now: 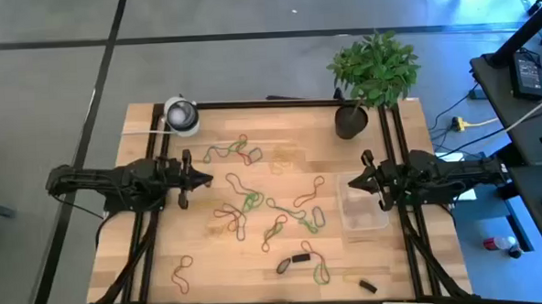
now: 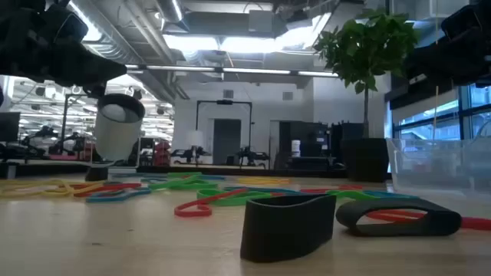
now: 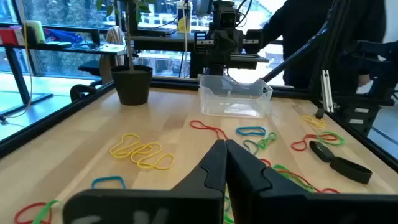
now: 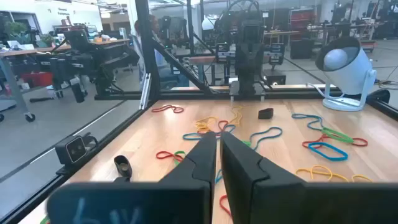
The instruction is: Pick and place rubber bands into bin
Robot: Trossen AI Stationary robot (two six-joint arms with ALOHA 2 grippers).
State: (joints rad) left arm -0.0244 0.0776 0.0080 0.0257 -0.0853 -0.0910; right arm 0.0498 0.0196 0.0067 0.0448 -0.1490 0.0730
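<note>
Wooden tabletop (image 1: 285, 252) in an open workshop, rubber bands (image 1: 246, 203) strewn mid-table, clear bin (image 1: 363, 207) at right edge, left gripper (image 1: 202, 180) and right gripper (image 1: 354, 181) both pinched together, empty — no legible writing, far background indistinct.

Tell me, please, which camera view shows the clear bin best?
The left wrist view: the bin stands whole and unobstructed, apparently empty. The high view shows it faintly, partly under the right gripper. The low view catches only its wall at the picture's edge; the right wrist view misses it.

The bin (image 2: 449, 165) is cut off by the low view's right edge.
</note>
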